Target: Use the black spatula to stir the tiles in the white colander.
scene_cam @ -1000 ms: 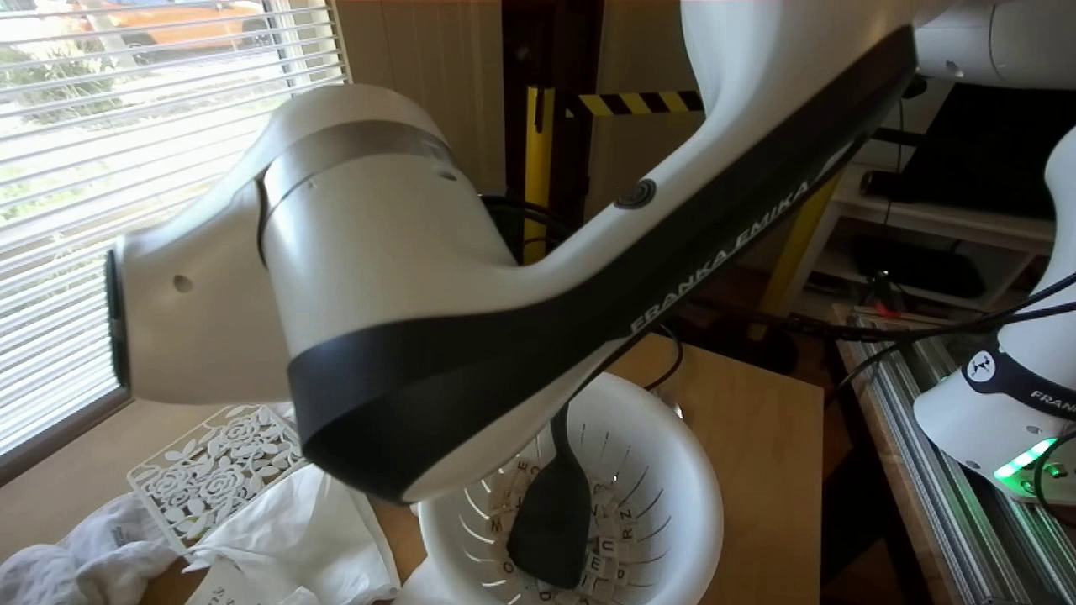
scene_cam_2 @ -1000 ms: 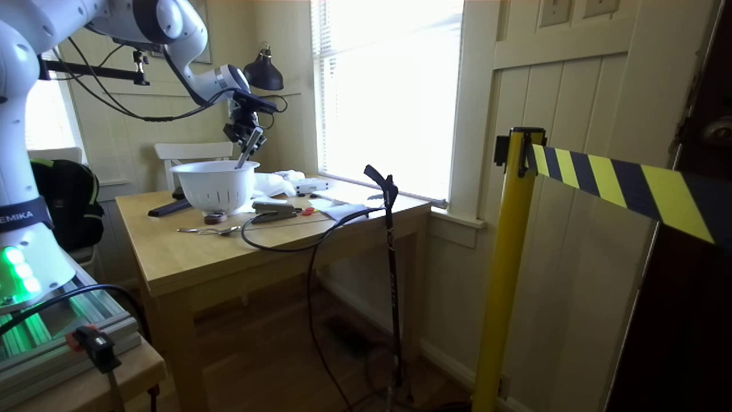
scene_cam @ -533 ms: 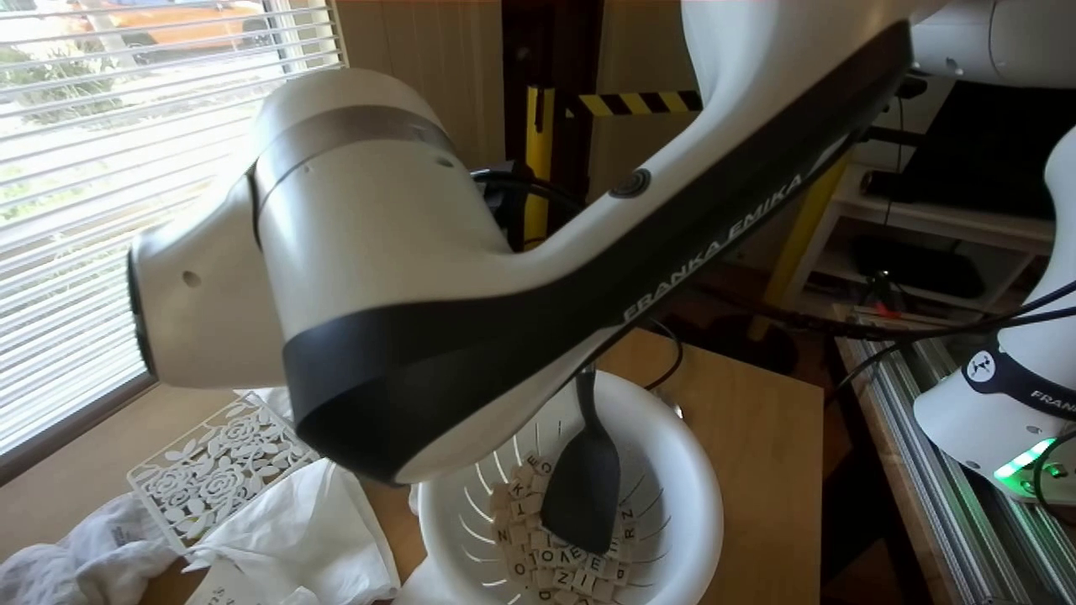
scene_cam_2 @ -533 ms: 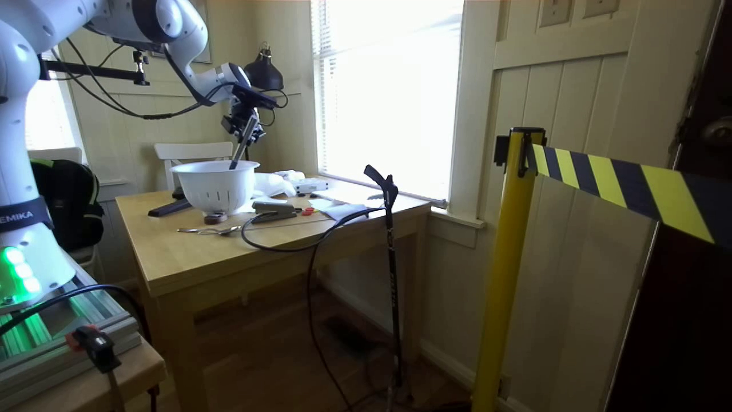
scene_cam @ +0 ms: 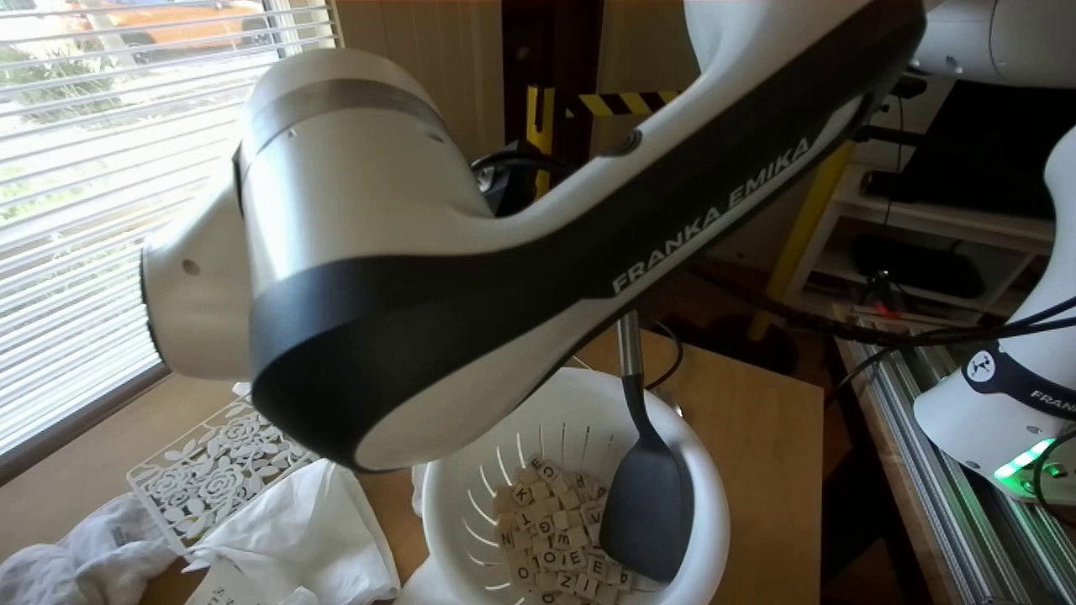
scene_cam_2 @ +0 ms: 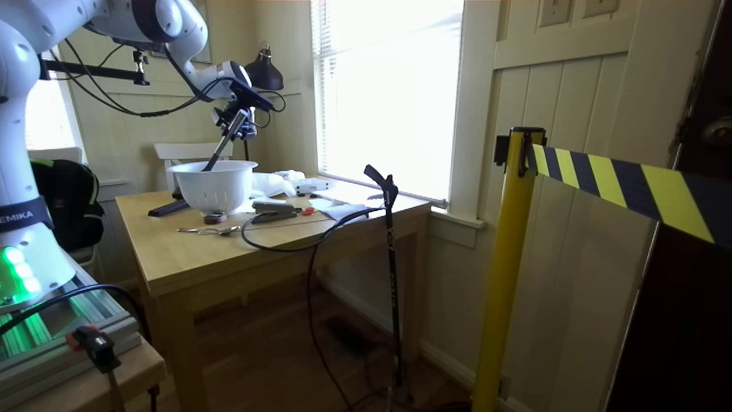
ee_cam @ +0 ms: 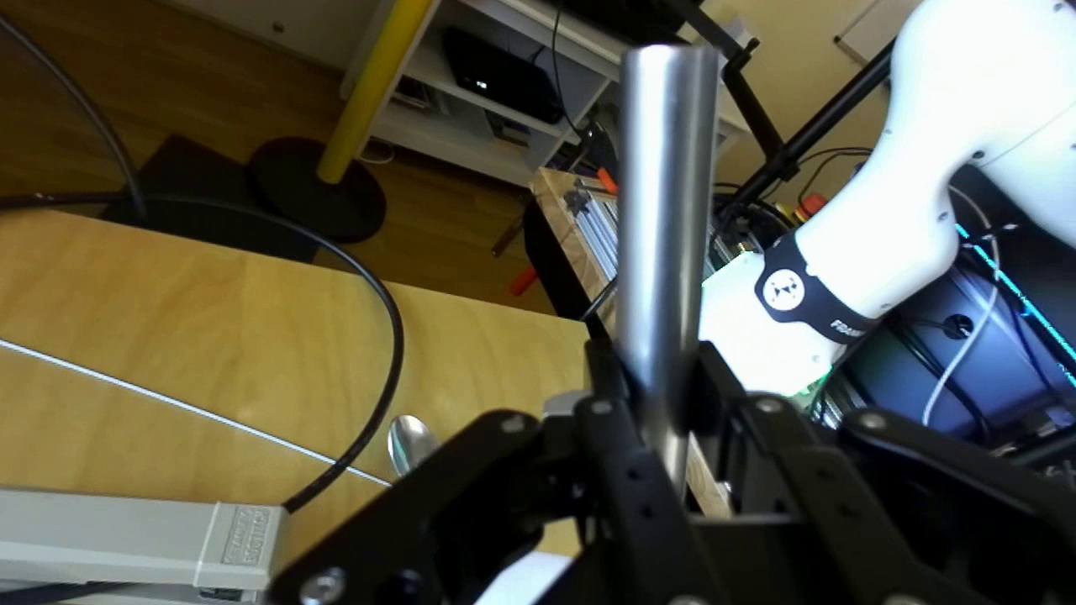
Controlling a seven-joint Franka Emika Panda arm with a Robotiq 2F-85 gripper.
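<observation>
The white colander (scene_cam: 713, 504) stands on the table and shows in both exterior views (scene_cam_2: 211, 191). Letter tiles (scene_cam: 551, 525) lie in its bottom. The black spatula's blade (scene_cam: 646, 512) is inside the colander, against or close to the wall at the right of that view, beside the tiles. The spatula (scene_cam_2: 222, 149) leans over the rim, tilted. My gripper (ee_cam: 660, 370) is shut around its silver metal handle (ee_cam: 668, 210). The gripper (scene_cam_2: 235, 119) is above the colander in an exterior view; the arm hides it in the view that shows the tiles.
White cloths (scene_cam: 307, 533) and a white lattice panel (scene_cam: 220, 479) lie beside the colander. A spoon (ee_cam: 410, 444), a grey tool (ee_cam: 143, 538) and a black cable (ee_cam: 391, 336) are on the table (ee_cam: 471, 344). A black lamp (scene_cam_2: 263, 71) stands behind the arm.
The spatula blade has swept from over the tiles to the colander's right wall in an exterior view, uncovering tiles. The spatula tilts more. The colander has shifted slightly the same way.
</observation>
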